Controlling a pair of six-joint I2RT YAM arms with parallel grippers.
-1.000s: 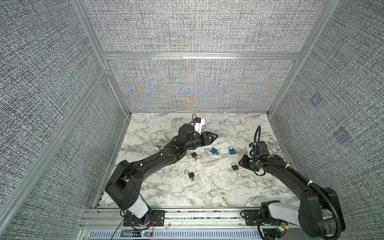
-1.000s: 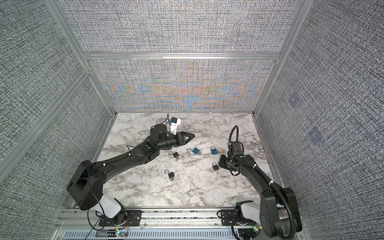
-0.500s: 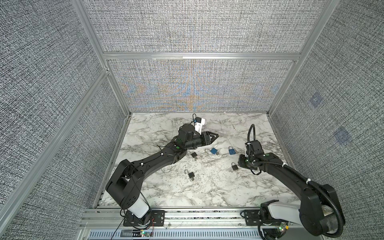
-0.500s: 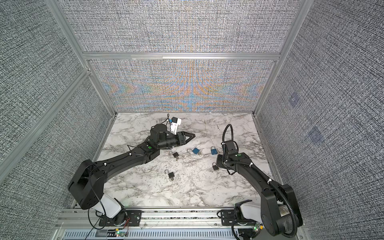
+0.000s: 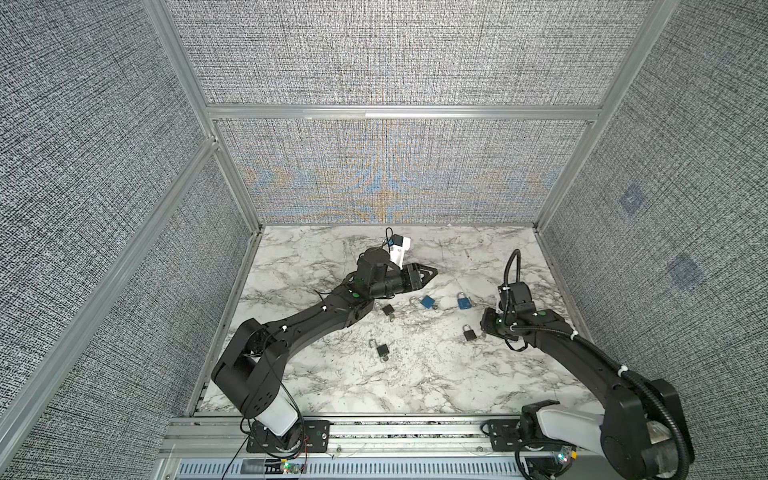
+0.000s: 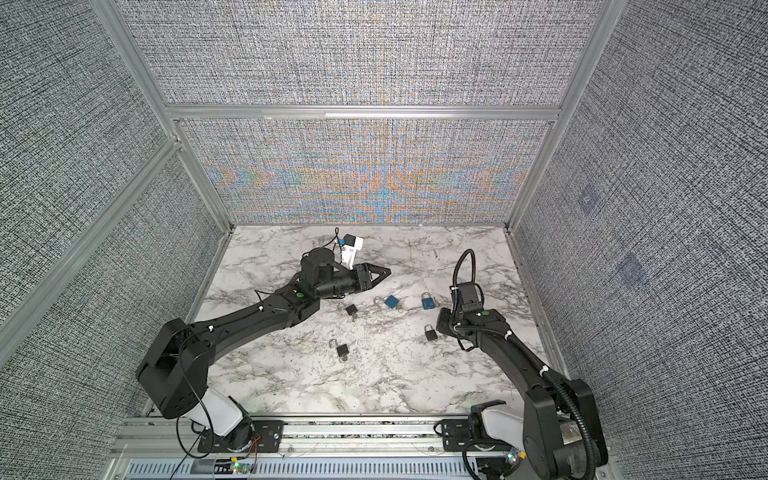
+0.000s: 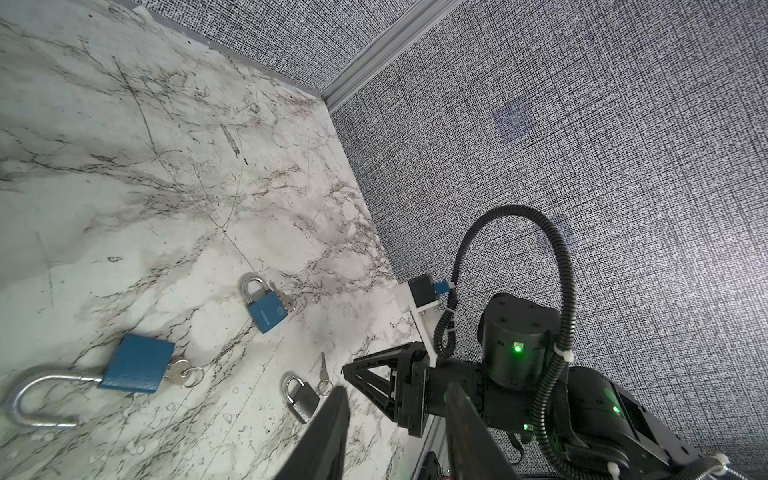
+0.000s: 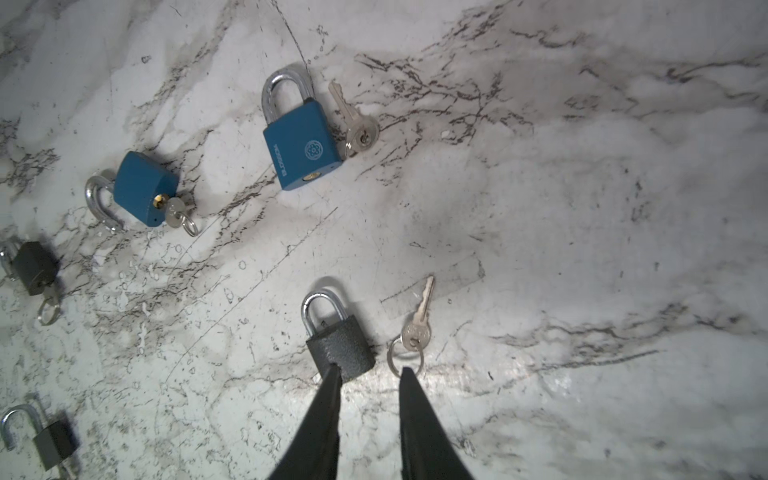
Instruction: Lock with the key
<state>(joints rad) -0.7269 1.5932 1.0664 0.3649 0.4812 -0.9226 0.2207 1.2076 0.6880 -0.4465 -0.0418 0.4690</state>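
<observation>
Two blue padlocks (image 8: 301,143) and three black padlocks (image 8: 340,349) lie on marble table (image 8: 582,208)

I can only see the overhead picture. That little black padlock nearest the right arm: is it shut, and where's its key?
Observer: Right wrist camera: the black padlock has its shackle closed, and a key lies loose beside it, not in the keyhole.
Visitor: Is that claw gripping anything?
Observer: No, the right gripper is open, its tips beside the lock's bottom corner and the key's ring.
Visitor: And the blue ones?
Observer: The open blue padlock has an inserted key.
</observation>
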